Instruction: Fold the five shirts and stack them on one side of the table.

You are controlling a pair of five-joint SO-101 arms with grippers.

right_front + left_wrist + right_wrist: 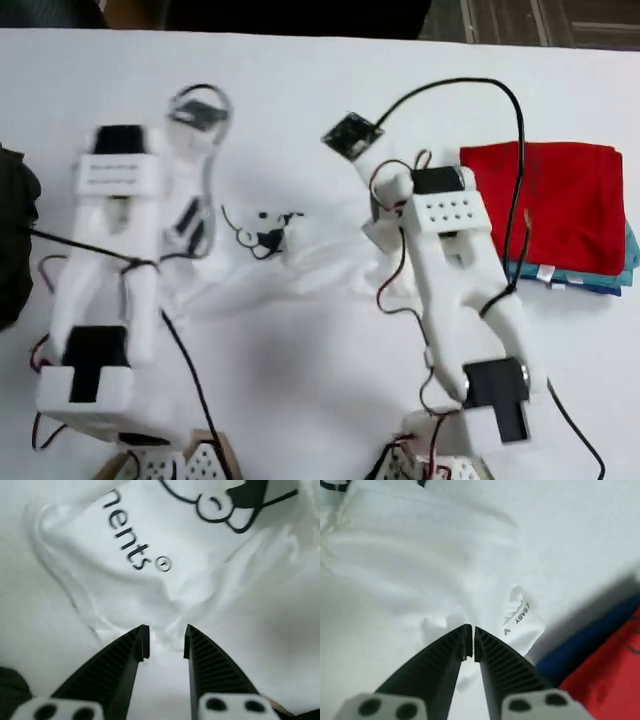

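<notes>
A white shirt (pixel 290 275) with a black print (pixel 262 232) lies crumpled in the middle of the white table, between the two arms. My left gripper (pixel 165 641) is open over a bunched edge of the white shirt (pixel 125 580), just below its printed lettering; in the high view the left gripper (pixel 190 222) is at the shirt's left side. My right gripper (pixel 470 642) is shut on a fold of the white shirt (pixel 420 565) near its sewn label (pixel 516 612), at the shirt's right side (pixel 385 205). A folded red shirt (pixel 555 205) tops a stack at the right.
Blue and teal folded shirts (pixel 590 278) lie under the red one; the blue layer (pixel 580 645) shows close to my right gripper. A dark garment (pixel 15 240) sits at the table's left edge. Black cables (pixel 500 110) loop over the arms.
</notes>
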